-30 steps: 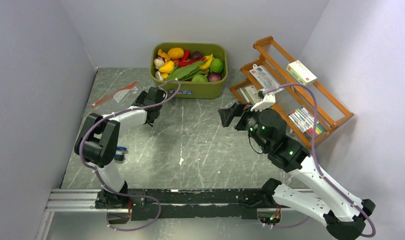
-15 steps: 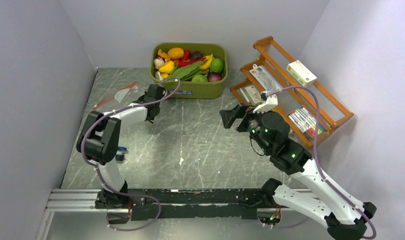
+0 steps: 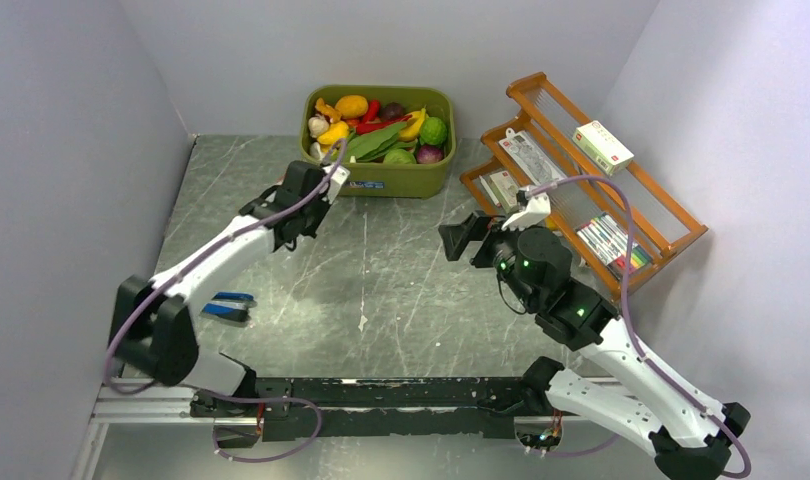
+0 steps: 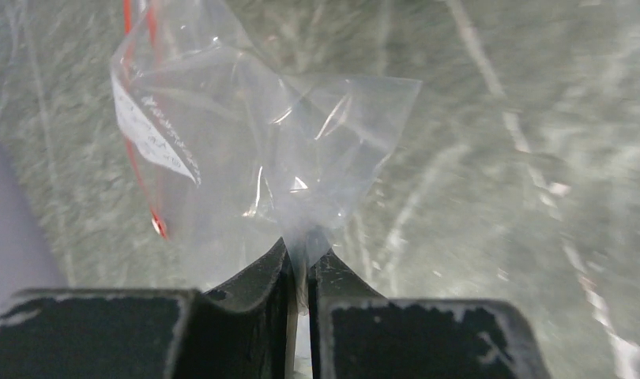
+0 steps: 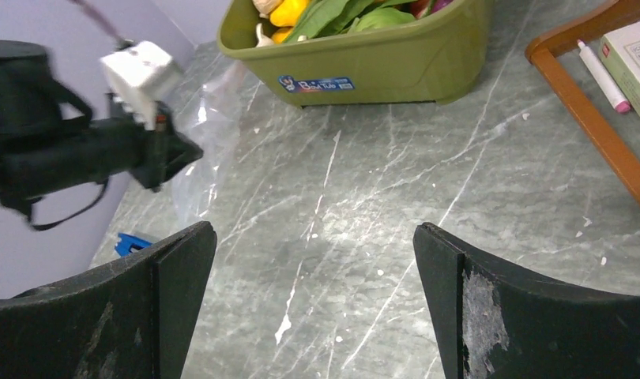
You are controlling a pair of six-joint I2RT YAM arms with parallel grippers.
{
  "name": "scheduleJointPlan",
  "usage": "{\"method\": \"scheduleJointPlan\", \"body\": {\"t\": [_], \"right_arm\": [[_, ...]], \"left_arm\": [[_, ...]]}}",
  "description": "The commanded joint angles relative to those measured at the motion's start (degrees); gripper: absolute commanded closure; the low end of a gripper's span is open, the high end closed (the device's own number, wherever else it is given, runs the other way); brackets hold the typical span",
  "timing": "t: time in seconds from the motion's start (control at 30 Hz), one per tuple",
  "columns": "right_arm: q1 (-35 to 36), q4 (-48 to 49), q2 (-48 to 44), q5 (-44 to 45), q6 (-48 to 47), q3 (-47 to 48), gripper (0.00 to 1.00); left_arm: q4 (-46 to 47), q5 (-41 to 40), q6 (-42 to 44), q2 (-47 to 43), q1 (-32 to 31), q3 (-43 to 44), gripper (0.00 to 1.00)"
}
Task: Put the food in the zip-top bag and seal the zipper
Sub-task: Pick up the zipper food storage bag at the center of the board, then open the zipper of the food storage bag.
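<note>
The clear zip-top bag (image 4: 261, 150) hangs crumpled above the table, pinched by one corner in my left gripper (image 4: 301, 257), which is shut on it. Its red zipper (image 4: 156, 223) runs down the bag's left edge beside a white label. In the right wrist view the bag (image 5: 210, 134) dangles at the left gripper's tip. From above, my left gripper (image 3: 303, 222) is just left of the olive-green tub (image 3: 381, 182); the bag is hard to make out there. The food (image 3: 381, 135) lies piled in the tub. My right gripper (image 3: 461, 236) stands open with nothing in it over mid-table (image 5: 313, 229).
A wooden rack (image 3: 581, 170) with packets and a white box (image 3: 602, 146) stands at the right. A small blue object (image 3: 226, 305) lies on the table near the left arm. Grey walls close in on both sides and the back.
My left gripper shut on the bag and lifted it off the table, moving right toward the tub; the arm stretched out. The right arm barely moved.
</note>
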Motion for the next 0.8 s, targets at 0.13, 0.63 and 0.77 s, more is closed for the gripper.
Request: {"method": "scheduleJointPlan", "body": {"t": [0.13,0.63,0.77], "right_arm": [[0.23,6.31,-0.08,-5.98,-2.42,-2.15,0.03],[0.20,18.05,7.49,-23.53,-5.53,-5.75,0.20],[0.23,22.59,8.42,-26.54,-5.54,-8.07,0.30]], "left_arm": [[4.56,28.69,-6.24,-22.55,-0.56,-8.64,0.93],[19.51,54.45,-25.52,-34.80,-0.55,-16.90,0.93],[20.08,57.25,-26.28,-34.76,-0.57,-15.80,0.93]]}}
